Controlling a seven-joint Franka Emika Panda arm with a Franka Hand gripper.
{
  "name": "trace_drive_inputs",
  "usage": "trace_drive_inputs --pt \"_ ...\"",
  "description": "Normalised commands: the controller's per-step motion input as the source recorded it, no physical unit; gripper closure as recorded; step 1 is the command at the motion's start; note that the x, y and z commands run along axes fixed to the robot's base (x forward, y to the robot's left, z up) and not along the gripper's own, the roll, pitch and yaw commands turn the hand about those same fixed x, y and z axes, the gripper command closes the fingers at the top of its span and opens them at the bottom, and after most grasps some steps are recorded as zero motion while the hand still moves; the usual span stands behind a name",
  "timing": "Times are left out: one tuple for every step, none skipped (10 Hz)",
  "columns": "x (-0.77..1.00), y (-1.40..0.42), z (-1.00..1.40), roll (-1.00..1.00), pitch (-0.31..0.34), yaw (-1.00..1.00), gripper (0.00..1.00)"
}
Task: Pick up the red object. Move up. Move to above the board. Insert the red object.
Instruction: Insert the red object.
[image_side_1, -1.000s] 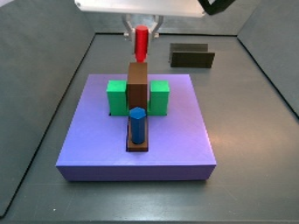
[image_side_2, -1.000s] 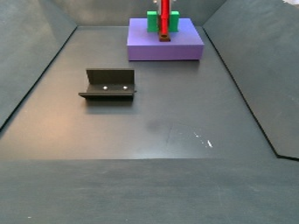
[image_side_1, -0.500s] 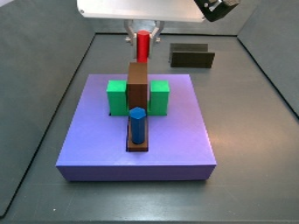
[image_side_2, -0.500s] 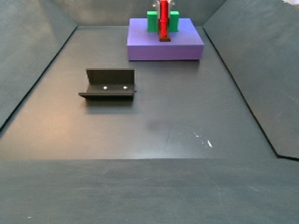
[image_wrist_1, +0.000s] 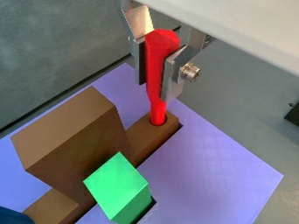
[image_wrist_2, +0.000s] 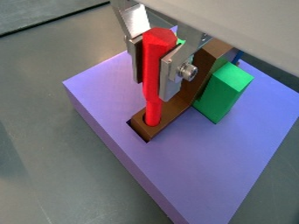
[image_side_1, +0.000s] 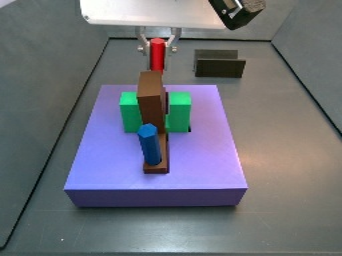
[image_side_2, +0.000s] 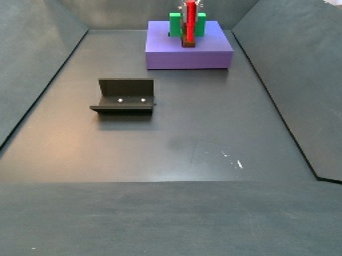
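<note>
Red peg (image_wrist_1: 159, 74) clamped upright between the gripper's (image_wrist_1: 163, 72) silver fingers, its lower tip at the end of the brown board (image_wrist_1: 70, 149).

Taking the board as the landmark and reading a side view from the left: a green block (image_side_1: 132, 112) sits against one flank of its tall middle, the board (image_side_1: 152, 105) runs down the centre of the purple platform (image_side_1: 201, 165), and a second green block (image_side_1: 178, 110) sits against the other flank. A blue peg (image_side_1: 150, 143) stands upright on the board's near end, while the red peg (image_side_1: 158, 51) hangs at the far end under the gripper (image_side_1: 158, 42). Both wrist views show the peg's tip (image_wrist_2: 153, 112) meeting the low brown end there; how deep it goes I cannot tell. Off the platform, beyond the board, stands the dark fixture (image_side_1: 218, 64).
</note>
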Motion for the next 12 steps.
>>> trace_drive_inputs --pt "0.18 0.0 -0.09 0.0 -0.05 0.0 1.0" --pt "0.15 0.01 -0.12 0.02 -0.056 0.0 1.0" --pt "0.14 0.01 -0.21 0.04 -0.074 0.0 1.0" --pt "0.08 0.02 -0.29 0.07 -0.096 0.0 1.0" --pt "0.08 0.05 -0.32 0.09 -0.106 0.0 1.0" --pt "0.12 0.11 -0.33 0.05 -0.154 -0.02 1.0" --pt "0.0 0.03 -0.22 0.09 -0.15 -0.05 1.0" --pt "0.0 0.07 -0.11 0.17 -0.089 -0.08 1.0" --pt "0.0 0.0 -0.09 0.15 -0.051 -0.08 1.0" --pt "0.0 0.0 -0.24 0.21 -0.07 -0.03 1.0" --pt "0.0 -0.07 -0.39 0.21 -0.107 -0.01 1.0" --pt "0.0 -0.2 -0.48 0.18 -0.131 0.0 1.0"
